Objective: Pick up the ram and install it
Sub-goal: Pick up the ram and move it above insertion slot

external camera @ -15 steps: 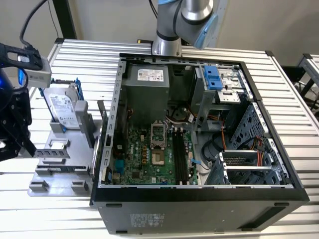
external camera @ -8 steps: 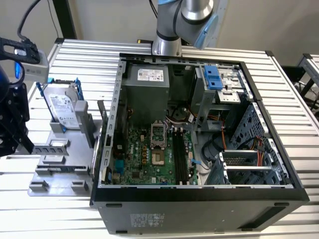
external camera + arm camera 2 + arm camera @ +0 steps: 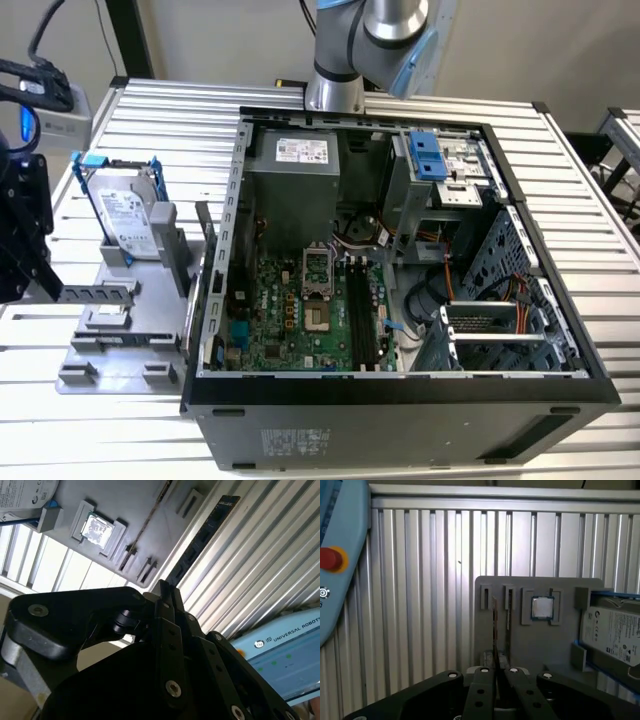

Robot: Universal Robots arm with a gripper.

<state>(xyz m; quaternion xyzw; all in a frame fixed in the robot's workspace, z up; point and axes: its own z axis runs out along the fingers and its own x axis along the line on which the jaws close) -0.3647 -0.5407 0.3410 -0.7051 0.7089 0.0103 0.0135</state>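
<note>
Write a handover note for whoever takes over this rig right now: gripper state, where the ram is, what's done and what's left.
Gripper: shut on the ram, which sticks out lengthwise past the fingertips.
Ram: lifted out of the grey holder and held over it at the exterior view's left, away from the open computer case.
Other parts: the hard drive and the square chip sit in the holder.
Done: the pick-up.
Left: the install. The motherboard's black slots have no stick in them yet.

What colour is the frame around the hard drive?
Blue; the frame shows best in the exterior view.
</note>
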